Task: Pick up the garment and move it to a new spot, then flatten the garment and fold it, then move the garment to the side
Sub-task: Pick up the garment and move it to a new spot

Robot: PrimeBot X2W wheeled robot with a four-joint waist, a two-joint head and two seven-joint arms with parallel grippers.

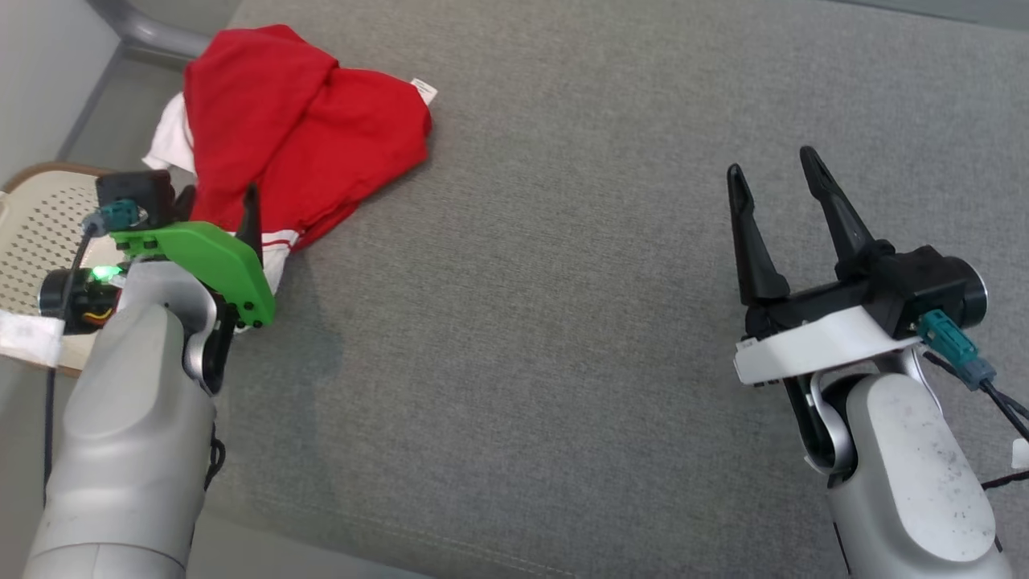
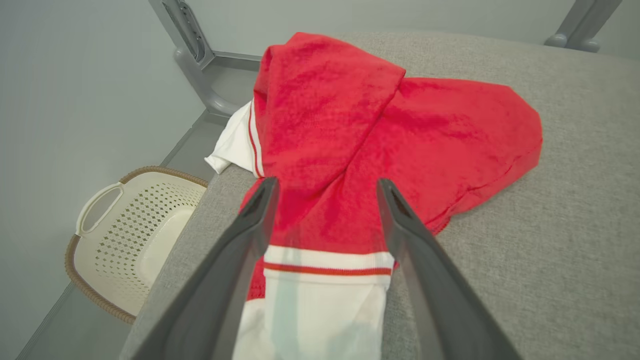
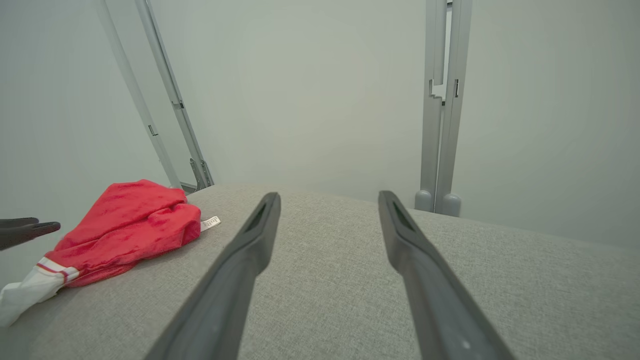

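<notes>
Over garment (image 2: 380,140), left pincer (image 2: 327,187) angled down, spread wide, empty; right pincer (image 1: 770,161) over cushion (image 1: 522,322), wide, empty.

Nothing can be read: the small white sewn tag (image 1: 424,89) on the crumpled red-and-white fabric garment (image 1: 305,137) bears print too small to make out.

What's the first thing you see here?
The bright red and white garment jumps out, bunched at the far left corner of the grey table. The left claw hangs open right over it, while the right claw is open above bare table on the right.
</notes>
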